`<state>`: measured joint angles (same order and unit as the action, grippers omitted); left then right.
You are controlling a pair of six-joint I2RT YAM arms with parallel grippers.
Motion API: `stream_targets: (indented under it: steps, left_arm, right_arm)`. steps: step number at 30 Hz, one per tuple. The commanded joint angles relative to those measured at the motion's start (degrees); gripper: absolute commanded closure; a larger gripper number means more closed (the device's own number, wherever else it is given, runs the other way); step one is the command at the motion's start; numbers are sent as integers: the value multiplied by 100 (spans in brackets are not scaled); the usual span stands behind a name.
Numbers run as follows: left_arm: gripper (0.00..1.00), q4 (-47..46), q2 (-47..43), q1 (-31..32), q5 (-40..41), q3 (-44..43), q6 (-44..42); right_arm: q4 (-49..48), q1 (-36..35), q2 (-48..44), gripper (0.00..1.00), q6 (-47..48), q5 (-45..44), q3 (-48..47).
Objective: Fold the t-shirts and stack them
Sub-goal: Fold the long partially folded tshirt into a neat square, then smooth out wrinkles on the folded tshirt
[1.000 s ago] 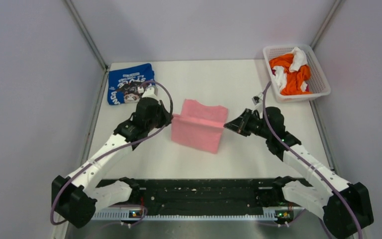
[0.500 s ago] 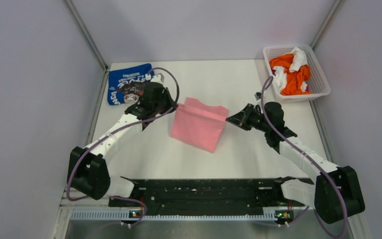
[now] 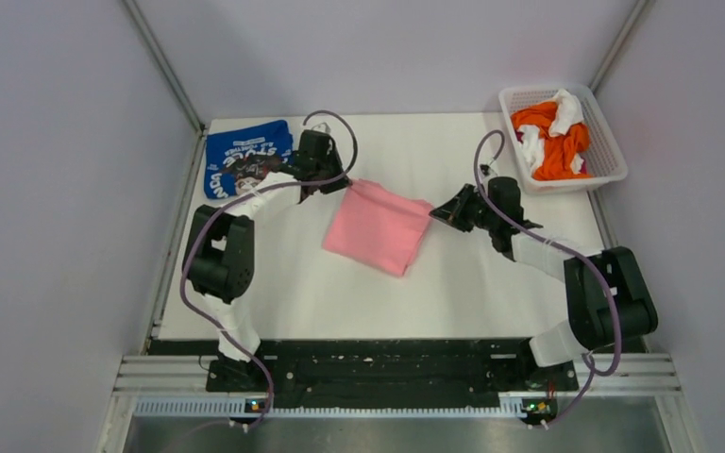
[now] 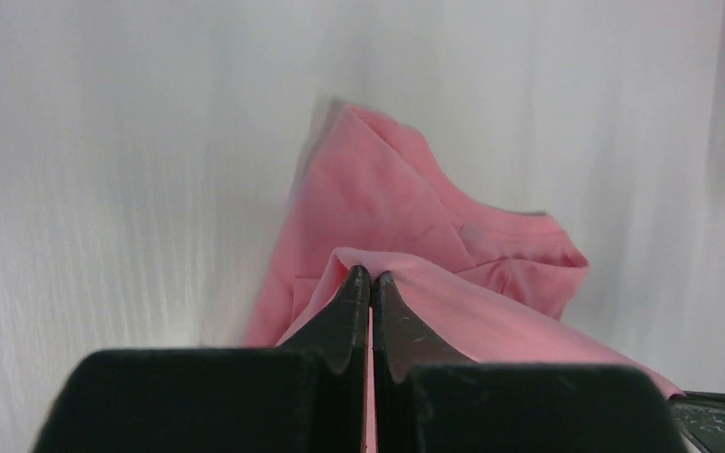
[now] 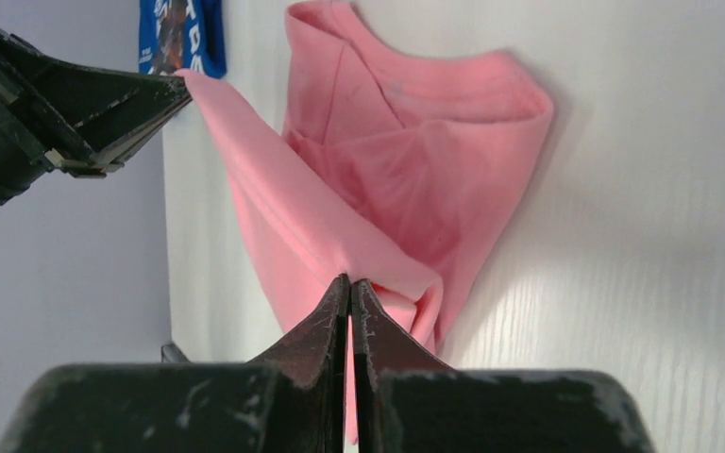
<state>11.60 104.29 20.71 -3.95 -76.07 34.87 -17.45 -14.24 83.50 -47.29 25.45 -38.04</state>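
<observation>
Altogether two t-shirts, pink t-shirt (image 3: pixel 379 226) clamped in both jaws, blue t-shirt (image 3: pixel 236 156) aside

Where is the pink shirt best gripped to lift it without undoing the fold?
At its two far corners, one gripper from each side. The pink shirt is folded into a rectangle, so pinching both ends of that edge keeps the layers together. The left gripper and right gripper are shut on just those corners.

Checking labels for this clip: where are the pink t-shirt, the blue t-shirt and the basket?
pink t-shirt (image 3: pixel 378 229): top view, middle of the cloth.
blue t-shirt (image 3: pixel 236 151): top view, its lettered front.
basket (image 3: pixel 608 143): top view, right wall.
</observation>
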Motion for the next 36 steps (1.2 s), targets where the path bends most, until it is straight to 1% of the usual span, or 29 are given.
stream_targets:
  steps: [1,5,9,10,11,12,13,14,15,16,18,19,21,22,24,27,31,34,36]
  left_arm:
    - [100,13,462,-167,-143,-714,-112]
    - [100,158,906,-186,-80,-1082,-137]
    - [99,144,1278,-199,-354,-1407,-183]
    - [89,159,1359,-201,-399,-1536,-187]
    - [71,194,1432,-200,-445,-1655,-204]
    - [61,258,1518,-209,-517,-1793,-230]
    - [53,399,1583,-208,-657,-1949,-281]
    - [31,566,1649,-214,-835,-2139,-343]
    - [5,759,1677,-211,-945,-2287,-359]
    - [2,880,1652,-208,-1042,-2349,-377]
    - [1,909,1443,-205,-1295,-2210,-386]
    - [1,759,1280,-193,-1426,-2006,-386]
    - [1,390,956,-155,-1733,-1569,-372]
    - [1,219,828,-133,-1846,-1374,-388]
    - [1,61,720,-89,-1939,-1208,-405]
    - [1,156,896,-45,-2033,-1332,-425]
    - [1,-28,1303,-36,-2115,-1497,-287]
    - [1,41,1756,-42,-2123,-1781,-230]
    - [1,144,1999,-47,-2151,-1908,-120]
  right_arm:
    - [-97,146,434,100,456,-485,-542]
    - [-65,190,923,100,527,-585,-831]
    - [90,227,1276,99,625,-995,-1088]
    - [65,243,1377,91,636,-1055,-1151]
    - [35,279,1484,74,665,-1089,-1224]
    - [85,316,1587,57,699,-1060,-1332]
    - [213,351,1692,48,769,-1001,-1473]
    - [411,364,1752,40,876,-957,-1639]
    - [734,367,1776,33,1071,-953,-1837]
    - [1032,355,1740,30,1223,-972,-1975]
    - [1333,306,1487,23,1407,-1186,-1996]
    - [1389,282,1308,19,1446,-1259,-1921]
    - [1350,192,891,5,1423,-1176,-1641]
    - [1291,123,730,2,1398,-1057,-1519]
    - [1056,-49,512,1,1300,-764,-1329]
    - [599,-364,424,1,1079,-373,-1201]
    - [-118,-701,892,1,715,53,-1322]
    - [-188,-782,1487,1,691,-94,-1589]
    - [-57,-771,1842,1,746,-411,-1770]
